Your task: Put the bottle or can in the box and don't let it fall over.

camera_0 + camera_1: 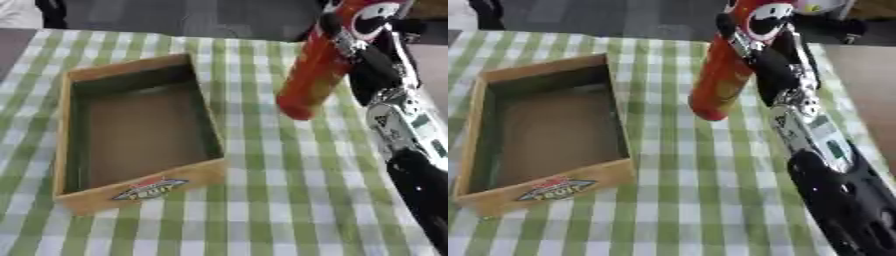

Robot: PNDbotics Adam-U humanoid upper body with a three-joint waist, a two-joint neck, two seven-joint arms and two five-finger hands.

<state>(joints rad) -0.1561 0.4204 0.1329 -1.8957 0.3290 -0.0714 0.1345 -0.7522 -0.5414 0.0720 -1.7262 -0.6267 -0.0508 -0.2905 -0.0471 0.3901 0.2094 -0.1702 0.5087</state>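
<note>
The right arm (833,170) enters from the lower right, the near end of the scene. Farther up, the right robot hand (354,42) has its fingers curled round a tall red can (319,70), carried clear of the checked desk (289,200) and leaning top-away. The wooden box (131,135) lies left of the robot hand, apart, open and empty. The high grasp probably leaves the base free for upright setting down. The left robot hand is unseen.

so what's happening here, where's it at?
The right hand has its fingers curled round a tall red-orange can and holds it tilted above the green checked tablecloth, to the right of the wooden box. The box holds nothing; the can isn't over it yet. The left hand isn't in view.
</note>
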